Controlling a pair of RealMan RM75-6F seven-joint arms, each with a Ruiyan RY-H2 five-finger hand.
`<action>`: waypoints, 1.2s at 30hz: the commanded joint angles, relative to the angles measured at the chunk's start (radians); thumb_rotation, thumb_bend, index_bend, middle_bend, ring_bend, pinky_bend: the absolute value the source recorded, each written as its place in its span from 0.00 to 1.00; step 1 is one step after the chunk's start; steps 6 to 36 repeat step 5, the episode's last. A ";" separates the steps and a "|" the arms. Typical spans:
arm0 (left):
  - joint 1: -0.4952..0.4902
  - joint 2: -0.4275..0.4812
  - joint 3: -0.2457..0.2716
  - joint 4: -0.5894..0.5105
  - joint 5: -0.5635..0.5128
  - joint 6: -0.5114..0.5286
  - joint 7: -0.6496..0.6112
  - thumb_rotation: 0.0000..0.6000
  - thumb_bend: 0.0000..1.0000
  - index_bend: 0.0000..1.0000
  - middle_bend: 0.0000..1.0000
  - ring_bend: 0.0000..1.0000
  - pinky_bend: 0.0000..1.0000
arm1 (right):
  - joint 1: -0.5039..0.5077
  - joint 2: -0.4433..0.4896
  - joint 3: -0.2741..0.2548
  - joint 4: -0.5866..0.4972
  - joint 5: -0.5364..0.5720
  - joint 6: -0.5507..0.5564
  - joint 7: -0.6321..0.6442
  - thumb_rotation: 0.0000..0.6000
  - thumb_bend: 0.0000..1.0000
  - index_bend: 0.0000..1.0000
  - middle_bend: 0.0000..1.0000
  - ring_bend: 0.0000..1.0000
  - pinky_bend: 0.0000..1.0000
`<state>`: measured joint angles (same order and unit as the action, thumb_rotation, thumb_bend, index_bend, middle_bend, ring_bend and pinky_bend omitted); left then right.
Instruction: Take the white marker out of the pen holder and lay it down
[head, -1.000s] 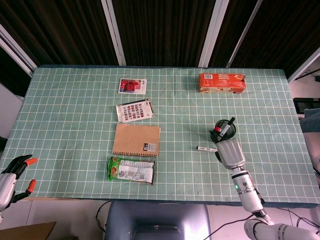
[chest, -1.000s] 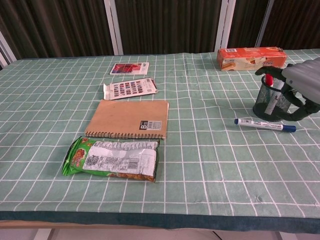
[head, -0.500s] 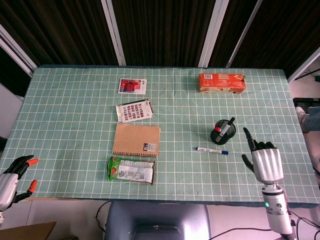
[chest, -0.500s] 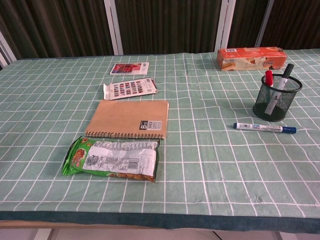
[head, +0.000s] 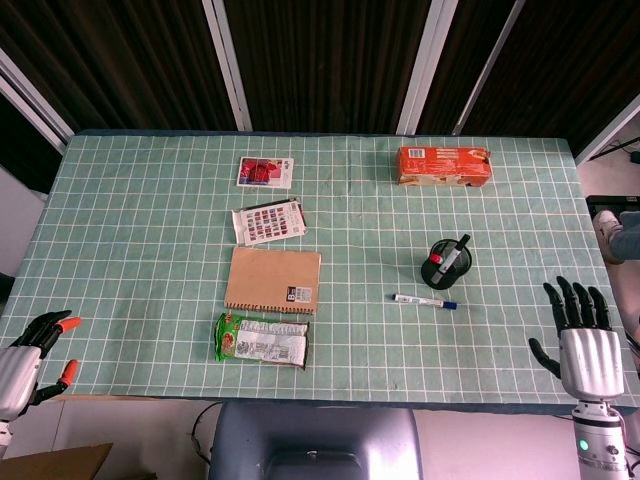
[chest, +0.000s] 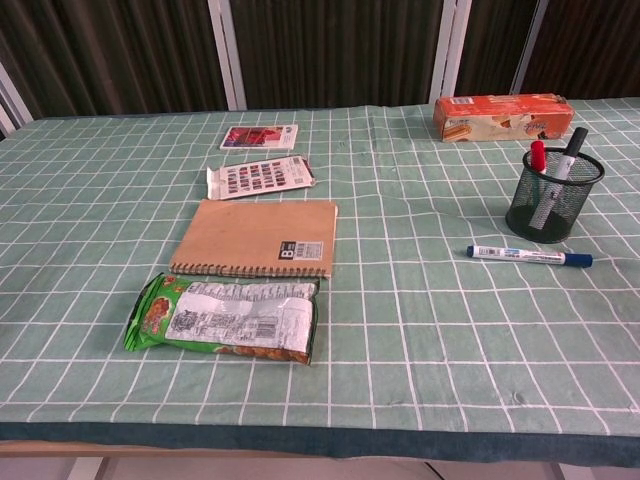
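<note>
Green gridded surface (head: 150, 200) against dark curtains. Your white marker (chest: 528, 256) lies flat on the cloth just in front of the mesh pen holder (chest: 541, 205), toward the right edge, not touching it. The holder stands upright with a red-capped pen (chest: 537, 160) and a black-capped pen (chest: 567, 160) in it. Your right hand (head: 586, 345) sits near the front right corner, fingers spread, holding nothing. Your left hand (head: 25, 355) is off the front left corner, fingers loosely apart and empty.
</note>
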<state>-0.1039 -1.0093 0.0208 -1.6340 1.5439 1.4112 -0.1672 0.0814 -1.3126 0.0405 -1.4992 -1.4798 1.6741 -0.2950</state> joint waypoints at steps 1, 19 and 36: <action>0.001 0.000 0.000 0.001 0.001 0.004 -0.002 1.00 0.44 0.23 0.12 0.10 0.36 | -0.002 -0.002 0.003 0.000 -0.012 -0.002 0.011 1.00 0.36 0.23 0.17 0.13 0.20; 0.001 0.002 -0.001 0.002 -0.005 -0.001 -0.006 1.00 0.44 0.23 0.12 0.10 0.36 | -0.003 -0.008 0.006 0.009 -0.031 -0.001 0.024 1.00 0.36 0.23 0.17 0.13 0.20; 0.001 0.002 -0.001 0.002 -0.005 -0.001 -0.006 1.00 0.44 0.23 0.12 0.10 0.36 | -0.003 -0.008 0.006 0.009 -0.031 -0.001 0.024 1.00 0.36 0.23 0.17 0.13 0.20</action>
